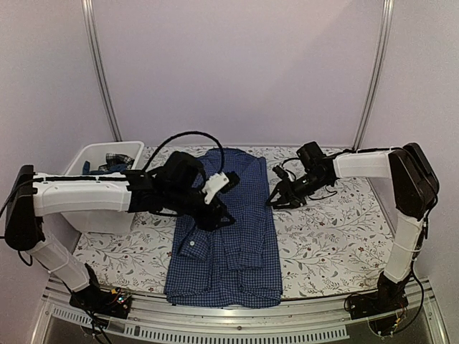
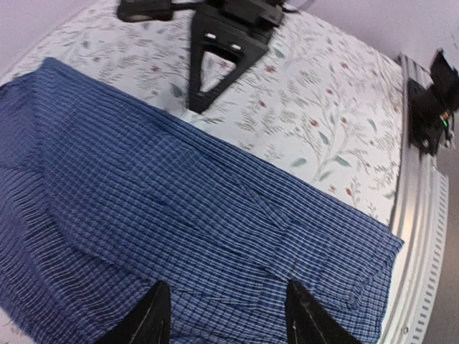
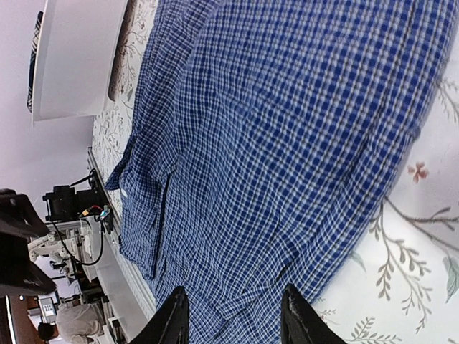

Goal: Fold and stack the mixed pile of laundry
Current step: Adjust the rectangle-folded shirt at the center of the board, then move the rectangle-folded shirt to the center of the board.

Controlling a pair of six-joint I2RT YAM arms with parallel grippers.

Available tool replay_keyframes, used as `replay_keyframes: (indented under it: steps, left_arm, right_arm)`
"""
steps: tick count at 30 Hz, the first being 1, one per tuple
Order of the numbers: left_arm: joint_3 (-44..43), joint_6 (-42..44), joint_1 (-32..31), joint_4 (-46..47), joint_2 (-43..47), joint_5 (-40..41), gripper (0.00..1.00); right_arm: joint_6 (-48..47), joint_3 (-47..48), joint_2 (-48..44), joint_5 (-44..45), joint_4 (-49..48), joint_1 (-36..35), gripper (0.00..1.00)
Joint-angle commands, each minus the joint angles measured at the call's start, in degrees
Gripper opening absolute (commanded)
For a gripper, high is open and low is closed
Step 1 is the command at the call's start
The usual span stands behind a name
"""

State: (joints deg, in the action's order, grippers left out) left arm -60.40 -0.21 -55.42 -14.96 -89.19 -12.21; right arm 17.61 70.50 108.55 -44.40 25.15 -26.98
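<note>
Top external: checked shirt (image 1: 233, 244) flat on tabletop (image 1: 337, 229); left hand (image 1: 219, 217) over its middle, fingers apart, empty; right hand (image 1: 277, 200) beside its right edge, apart, empty.

Floral tablecloth (image 1: 323, 236) — bearing checked shirt (image 1: 229, 244), white tub (image 1: 107, 222).
</note>
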Motion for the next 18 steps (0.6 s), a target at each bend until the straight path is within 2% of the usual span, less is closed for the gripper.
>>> replay_keyframes:
  steps: [1, 3, 6, 12, 18]
  left_arm:
    - [-0.10, -8.65, 11.45, 0.99, 2.76, 5.75, 0.54]
    - [-1.05, -10.70, 16.17, -1.37, 0.28, 6.46, 0.54]
    - [-2.43, -11.13, 19.31, -3.55, -4.75, 6.47, 0.53]
    - [-3.35, -13.62, 20.29, -5.26, -13.43, 6.68, 0.51]
    - [-4.64, -13.86, 20.20, -5.12, -20.61, 6.28, 0.48]
  right_arm:
    - [-1.93, 7.80, 3.95, 1.98, 0.09, 0.25, 0.42]
    - [-0.93, 10.89, 6.59, 0.91, -1.28, 0.12, 0.43]
    - [0.73, 15.29, 10.92, -0.57, -3.26, -0.85, 0.42]
    - [2.14, 20.72, 18.85, -1.57, -3.98, -4.96, 0.42]
    - [4.14, 19.09, 23.47, 0.09, -4.23, -4.92, 0.42]
